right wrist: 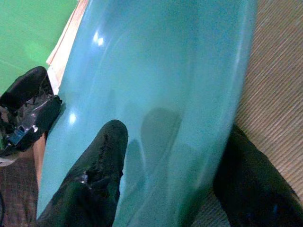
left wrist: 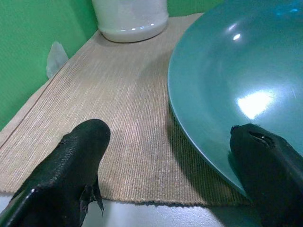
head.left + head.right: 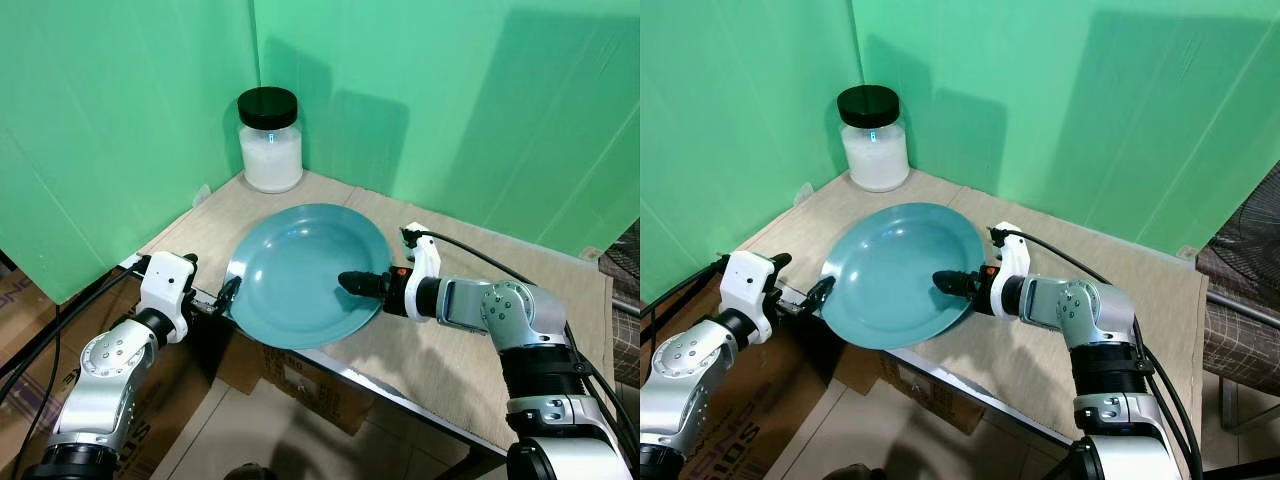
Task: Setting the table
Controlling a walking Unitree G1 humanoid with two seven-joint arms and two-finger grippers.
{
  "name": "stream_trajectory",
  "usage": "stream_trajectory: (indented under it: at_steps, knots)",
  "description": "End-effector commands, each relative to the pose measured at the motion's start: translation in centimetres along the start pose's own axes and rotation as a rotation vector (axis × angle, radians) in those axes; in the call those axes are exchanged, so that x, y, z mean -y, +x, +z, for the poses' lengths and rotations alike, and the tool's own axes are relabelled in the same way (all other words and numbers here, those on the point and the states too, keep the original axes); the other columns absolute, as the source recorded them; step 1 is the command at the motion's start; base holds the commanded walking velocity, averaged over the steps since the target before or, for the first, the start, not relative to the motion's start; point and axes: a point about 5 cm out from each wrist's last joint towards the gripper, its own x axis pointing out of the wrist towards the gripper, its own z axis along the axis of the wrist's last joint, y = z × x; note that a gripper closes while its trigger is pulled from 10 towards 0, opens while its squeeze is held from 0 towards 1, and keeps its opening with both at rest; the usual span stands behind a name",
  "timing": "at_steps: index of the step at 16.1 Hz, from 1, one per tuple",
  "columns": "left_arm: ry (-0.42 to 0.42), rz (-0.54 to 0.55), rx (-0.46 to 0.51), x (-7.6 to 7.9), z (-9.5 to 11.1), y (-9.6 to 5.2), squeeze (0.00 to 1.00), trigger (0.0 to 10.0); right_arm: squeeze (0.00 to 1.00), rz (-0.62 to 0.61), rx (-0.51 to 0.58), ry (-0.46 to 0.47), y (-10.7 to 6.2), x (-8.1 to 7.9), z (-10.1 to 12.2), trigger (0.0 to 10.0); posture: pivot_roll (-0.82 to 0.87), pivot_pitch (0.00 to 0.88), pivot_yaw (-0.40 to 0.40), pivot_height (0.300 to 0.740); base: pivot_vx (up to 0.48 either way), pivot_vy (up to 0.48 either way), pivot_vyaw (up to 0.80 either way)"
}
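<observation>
— Teal and glossy, that plate: it lies on the woven table mat, its near edge jutting past the table's front edge, with a cardboard box on the floor just below. How would you expect it to handle?

— Stiff, I'd judge, and brittle if it is ceramic or glass (the shine suggests a slick glaze, though I cannot tell the material for sure). It looks moderately heavy for its spread, so a pinch at one rim point would let it swing.

— Who has it now?

— The right gripper straddles the right-hand rim, one finger over the inner slope and the other under the lip against the mat, not closed on the plate. The left gripper sits at the opposite rim with its fingers spread wide; one tip is over the plate's edge and the other hovers over bare mat, so it grips nothing.

— Where would you take hold?

— On the rim, at two opposite points as the arms now stand; the raised lip gives the pads something to catch. The smooth bowl offers no purchase.

— Anything farther back?

— A glass jar with a black lid, filled with something white, stands in the far corner against the green backdrop, well apart from the plate.
</observation>
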Motion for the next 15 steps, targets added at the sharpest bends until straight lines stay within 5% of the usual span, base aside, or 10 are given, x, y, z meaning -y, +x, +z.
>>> stream_trajectory:
  at_steps: [1, 15]
  knots:
    - [0.003, -0.009, -0.035, 0.2, -0.6, 0.0, 0.00, 10.0, 0.00, -0.001, 0.003, 0.012, -0.1, -0.1, 0.4, 0.0, 0.01, 0.024, -0.022, 0.740, 0.000, 0.000, 0.00]
    - [0.029, -0.024, -0.010, -0.2, 0.0, 0.0, 0.00, 10.0, 0.00, -0.009, 0.053, 0.063, -0.5, 0.5, 1.6, 0.0, 0.01, 0.011, -0.017, 0.740, 0.000, 0.000, 0.00]
